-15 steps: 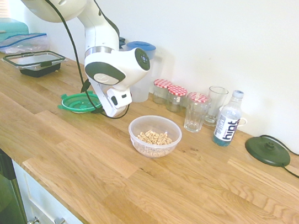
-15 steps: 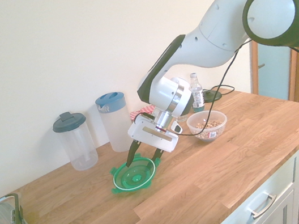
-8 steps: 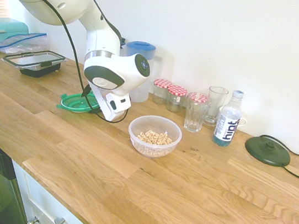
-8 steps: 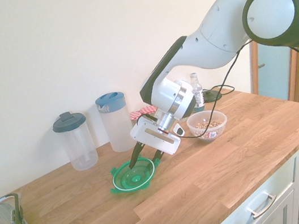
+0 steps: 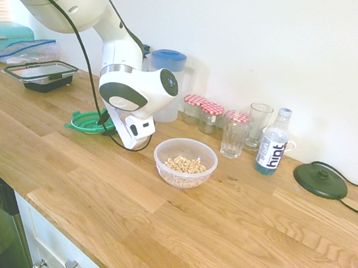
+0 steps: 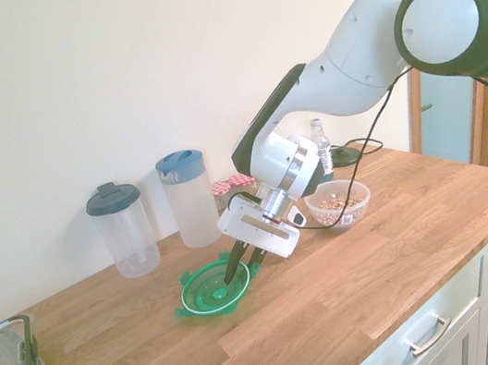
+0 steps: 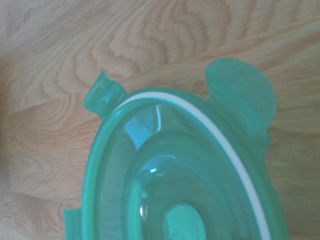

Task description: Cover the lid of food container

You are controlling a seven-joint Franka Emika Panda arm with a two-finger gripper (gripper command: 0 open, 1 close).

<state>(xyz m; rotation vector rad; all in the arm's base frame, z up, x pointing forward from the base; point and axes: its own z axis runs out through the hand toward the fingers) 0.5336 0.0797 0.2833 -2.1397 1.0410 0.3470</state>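
Wooden bench [image 5: 218, 233], bearing the following. Lid [image 6: 209, 301], one: round, translucent green plastic, with snap tabs and a white ring; lies on the bench beneath the jaws [image 6: 240, 275], well apart from the food container. Jaws, one pair, dark: lowered at a tilt to the lid's edge on the side toward the food container, standing apart, one finger reaching over the lid and the other near its outer rim; whether either touches it cannot be told. Food container [image 5: 182, 182], one: round clear plastic bowl, upright and uncovered, part filled with beige cereal-like pieces [image 5: 186, 165]. Pitcher with blue lid [image 6: 193, 212], one, upright near the wall; beside it, pitcher with dark lid [image 6: 132, 243], one. Jars with red-checked lids [image 5: 210, 118], two, side by side. Tumbler with a red-checked top [image 5: 234, 138], one; tall clear glass [image 5: 257, 125], one, just behind it. Bottle [image 5: 273, 144], one, white-capped, labelled "hint". Round dark base [image 5: 320, 180], one, with cord. Black-rimmed rectangular container [image 5: 48, 78], one, near a clear plastic bag [image 5: 27, 53] with blue edging and a teal box [image 5: 2, 42].
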